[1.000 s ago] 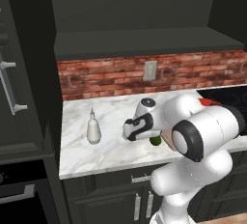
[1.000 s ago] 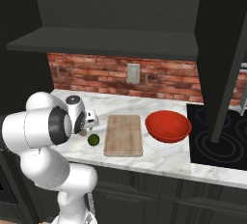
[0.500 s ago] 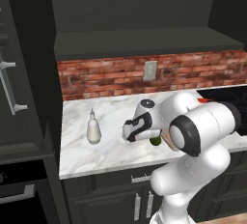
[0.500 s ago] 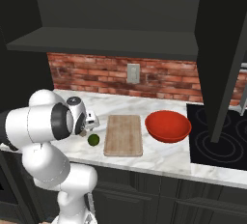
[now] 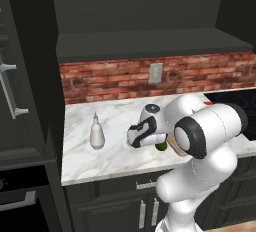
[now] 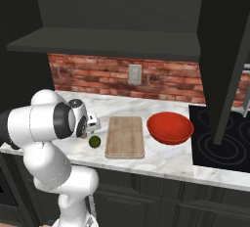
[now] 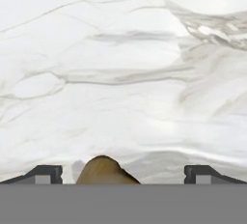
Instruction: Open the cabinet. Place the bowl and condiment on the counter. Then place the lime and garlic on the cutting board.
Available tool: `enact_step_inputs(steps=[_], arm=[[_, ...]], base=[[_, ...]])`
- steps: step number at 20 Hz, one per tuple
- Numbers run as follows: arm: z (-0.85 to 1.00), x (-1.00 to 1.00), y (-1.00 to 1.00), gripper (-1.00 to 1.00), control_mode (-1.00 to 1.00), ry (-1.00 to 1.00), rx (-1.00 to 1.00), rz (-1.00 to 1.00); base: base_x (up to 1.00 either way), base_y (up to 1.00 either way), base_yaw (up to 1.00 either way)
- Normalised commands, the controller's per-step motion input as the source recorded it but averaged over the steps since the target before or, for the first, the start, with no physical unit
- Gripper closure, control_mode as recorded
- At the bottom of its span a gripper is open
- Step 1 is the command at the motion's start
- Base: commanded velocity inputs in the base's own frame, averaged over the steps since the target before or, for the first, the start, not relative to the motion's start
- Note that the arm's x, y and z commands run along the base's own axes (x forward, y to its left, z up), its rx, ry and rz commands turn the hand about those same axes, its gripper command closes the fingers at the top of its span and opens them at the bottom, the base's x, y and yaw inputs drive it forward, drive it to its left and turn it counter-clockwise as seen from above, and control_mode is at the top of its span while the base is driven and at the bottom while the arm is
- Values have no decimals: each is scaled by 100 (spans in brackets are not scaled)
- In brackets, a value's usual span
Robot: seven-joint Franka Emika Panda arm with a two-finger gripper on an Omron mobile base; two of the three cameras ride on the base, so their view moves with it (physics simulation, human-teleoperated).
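Left base view: arm hides most of the cutting board [image 5: 172, 143]; only a corner shows. Lime [image 5: 161, 146] half covered, just beside the gripper [image 5: 134, 140]. White pear-shaped condiment [image 5: 96, 132] upright on the counter [image 5: 85, 158], apart from the jaws.

Right base view: dark green lime [image 6: 94, 141] on the counter just below the gripper [image 6: 91, 127], left of the board [image 6: 125, 136]. Glossy red bowl [image 6: 170, 127] right of the board.

Hand view: jaws apart, nothing clamped. Brownish garlic [image 7: 102, 171] between the fingertips [image 7: 44, 174], cut off at the bottom.
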Motion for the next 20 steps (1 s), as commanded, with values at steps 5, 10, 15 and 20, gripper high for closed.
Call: enact_step_inputs(steps=[5, 10, 15, 20], arm=[[-14, 5, 2, 100, -100, 0, -1, 0], [-13, 2, 0, 100, -100, 0, 0, 0], [-16, 0, 0, 100, -100, 0, 0, 0], [-14, 1, 0, 100, -100, 0, 0, 0]], base=[[0, 0, 0], [0, 0, 0], [0, 0, 0], [0, 0, 0]])
